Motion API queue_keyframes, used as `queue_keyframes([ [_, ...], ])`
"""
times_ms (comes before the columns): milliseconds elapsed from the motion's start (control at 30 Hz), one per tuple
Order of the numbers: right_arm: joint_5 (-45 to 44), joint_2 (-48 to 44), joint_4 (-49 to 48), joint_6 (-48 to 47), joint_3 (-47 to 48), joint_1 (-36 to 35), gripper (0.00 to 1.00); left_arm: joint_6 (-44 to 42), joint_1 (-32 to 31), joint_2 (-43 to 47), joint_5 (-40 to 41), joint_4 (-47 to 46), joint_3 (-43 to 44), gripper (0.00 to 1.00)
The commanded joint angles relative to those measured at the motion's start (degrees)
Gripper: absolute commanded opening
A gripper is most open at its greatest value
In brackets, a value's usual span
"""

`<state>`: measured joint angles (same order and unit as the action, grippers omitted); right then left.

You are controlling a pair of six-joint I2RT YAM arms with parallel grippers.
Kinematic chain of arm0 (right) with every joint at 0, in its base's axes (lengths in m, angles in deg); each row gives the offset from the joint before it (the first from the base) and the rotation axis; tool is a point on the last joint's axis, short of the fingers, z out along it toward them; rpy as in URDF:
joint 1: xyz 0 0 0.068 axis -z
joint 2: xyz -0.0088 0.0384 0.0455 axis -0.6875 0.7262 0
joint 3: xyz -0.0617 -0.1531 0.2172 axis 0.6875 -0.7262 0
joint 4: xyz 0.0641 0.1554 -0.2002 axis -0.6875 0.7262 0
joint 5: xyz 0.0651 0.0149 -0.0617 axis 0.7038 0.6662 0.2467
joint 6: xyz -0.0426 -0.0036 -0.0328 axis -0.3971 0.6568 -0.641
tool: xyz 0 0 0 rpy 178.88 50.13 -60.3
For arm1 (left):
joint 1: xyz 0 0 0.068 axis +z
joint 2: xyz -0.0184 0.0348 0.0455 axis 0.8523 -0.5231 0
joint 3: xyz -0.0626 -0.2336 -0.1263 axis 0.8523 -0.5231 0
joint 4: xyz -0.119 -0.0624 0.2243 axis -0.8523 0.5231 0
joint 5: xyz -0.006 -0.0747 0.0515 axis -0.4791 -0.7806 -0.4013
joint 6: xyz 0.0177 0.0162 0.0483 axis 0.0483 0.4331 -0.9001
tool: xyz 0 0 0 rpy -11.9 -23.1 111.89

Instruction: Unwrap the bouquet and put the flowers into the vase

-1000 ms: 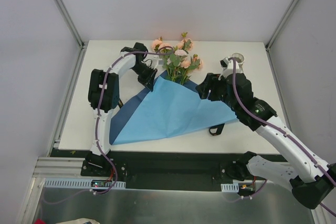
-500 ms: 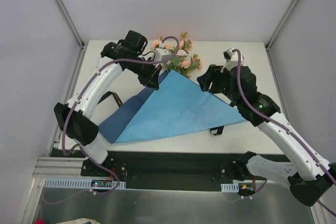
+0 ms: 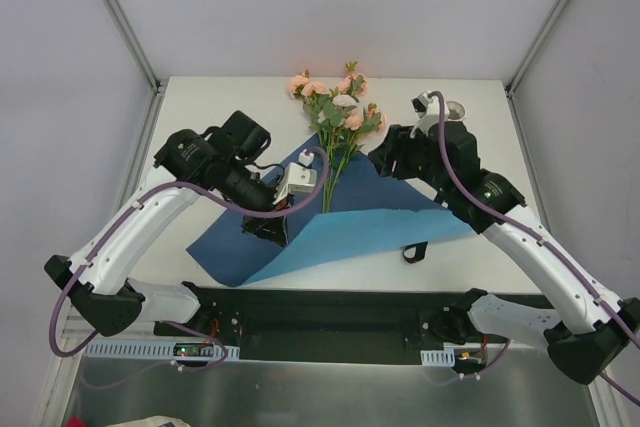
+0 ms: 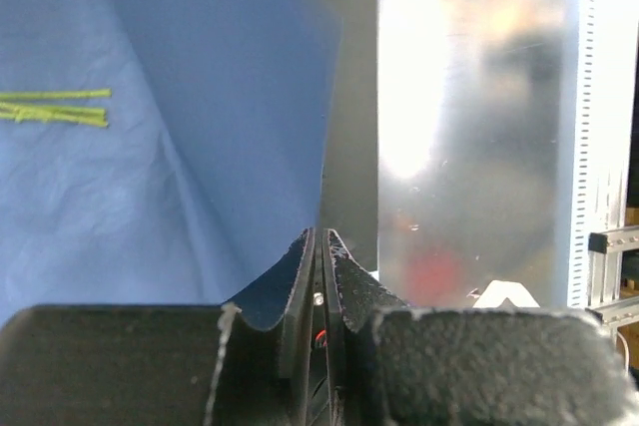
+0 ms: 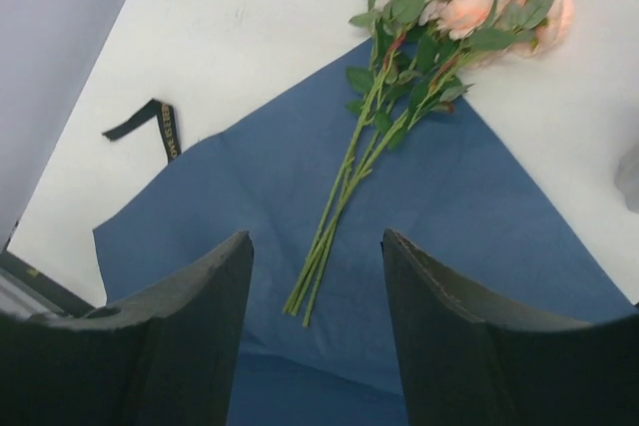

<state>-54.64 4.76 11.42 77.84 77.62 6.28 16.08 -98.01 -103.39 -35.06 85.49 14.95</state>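
The flowers [image 3: 335, 112] lie loose on the opened blue paper [image 3: 380, 222], heads toward the far edge of the counter [image 3: 200, 107], stems [image 5: 334, 216] bunched and pointing toward the arms. The wrap looks undone, so the step in hand is probably getting the sheet clear of the stems.

The left gripper [image 4: 321, 246] is clenched on a fold of the paper high above the counter, with the sheet pinched thin between its fingers. Any pull is best kept slow, away from the stems, so that the bunch does not ride along or scatter.

The right gripper [image 5: 315, 236] hangs released above the stems with nothing between its fingers. A good grasp would cross the bunch about midway and take all the stems together.

The vase [image 3: 453, 109] stands upright at the far right, just behind the right arm and partly hidden by it, so a careless swing there could tip it. The ribbon [image 3: 412, 249] lies off the paper's near right edge. Bare counter to the left of the flowers gives the most room to move
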Motion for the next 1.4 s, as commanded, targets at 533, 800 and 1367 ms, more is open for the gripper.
queue_keyframes([
  [533, 9.8, -7.2, 16.0, 0.0, -9.3, -20.6, 0.45, -4.0, -4.0, 0.5, 8.2, 5.0, 12.9, 0.36],
  [800, -9.4, -5.3, 25.9, 0.2, -1.8, -23.9, 0.68, 6.0, 9.0, -1.7, 17.9, -9.8, 5.2, 0.51],
  [1367, -2.7, 40.5, 7.6, -0.8, 21.9, -2.2, 0.57, 11.3, 21.1, -16.5, 33.6, -25.2, -17.9, 0.57],
])
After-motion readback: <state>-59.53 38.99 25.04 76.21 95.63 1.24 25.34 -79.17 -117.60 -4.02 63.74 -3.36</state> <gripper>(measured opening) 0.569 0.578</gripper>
